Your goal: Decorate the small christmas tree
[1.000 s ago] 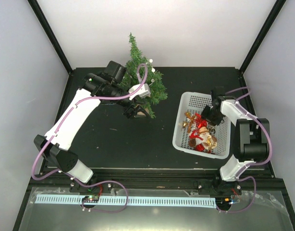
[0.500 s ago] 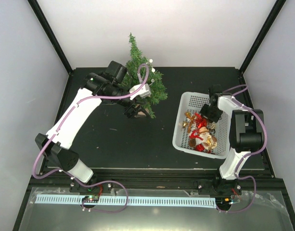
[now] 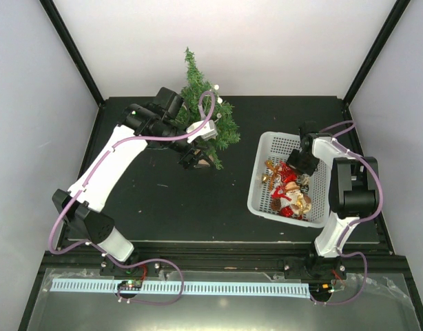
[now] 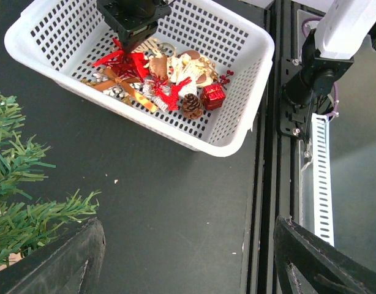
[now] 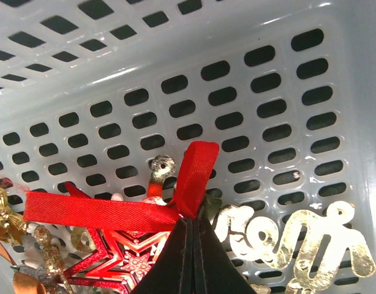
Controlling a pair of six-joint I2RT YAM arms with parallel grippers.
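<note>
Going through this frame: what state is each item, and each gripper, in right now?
Small green artificial christmas tree: standing upright.
White perforated plastic basket: upright, holding a pile of ornaments.
Red satin ribbon: tied to a red star ornament, inside the basket.
Brown pine cone: lying loose in the basket.
Left gripper: open, empty, beside the tree's branches.
Right gripper: shut on the ribbon.

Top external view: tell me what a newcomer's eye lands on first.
The small green bristly christmas tree stands left of centre on the black table, the left end effector open beside its branches. To the right, a white perforated plastic basket holds a heap of red and gold ornaments, where the right end effector is shut on a red satin ribbon.
</note>
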